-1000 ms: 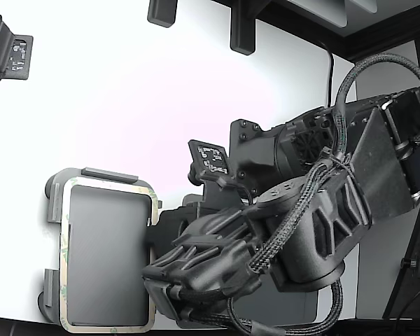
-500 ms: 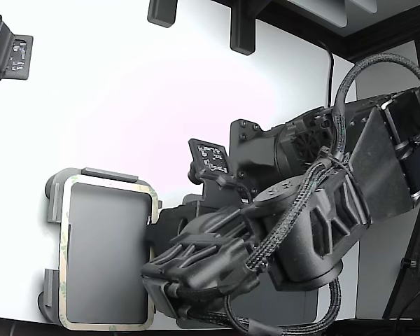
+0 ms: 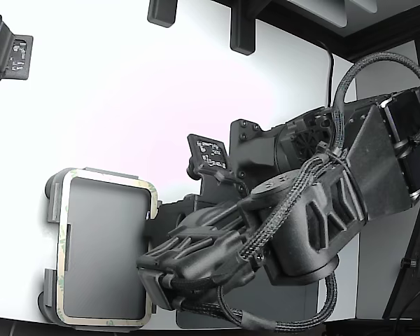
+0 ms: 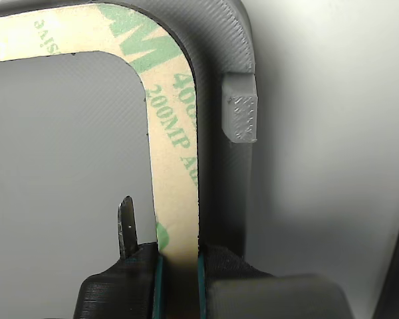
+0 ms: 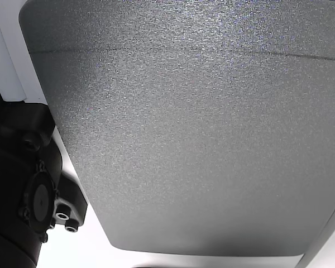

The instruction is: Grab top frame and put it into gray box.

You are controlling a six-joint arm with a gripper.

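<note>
Where its two pads meet, the claw (image 4: 178, 266) pinches one long side of the top frame (image 4: 176, 166), near a rounded corner. That frame lies over the gray box (image 3: 52, 192) on the white bench (image 3: 126, 91).

Claw (image 4: 178, 256) clamped; arm (image 3: 294, 217) low, outstretched

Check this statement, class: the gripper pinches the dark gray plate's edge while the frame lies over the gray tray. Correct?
Not quite. The wrist view shows the gripper pinching the cream top frame, not a dark plate. The frame does lie over the gray box.
</note>
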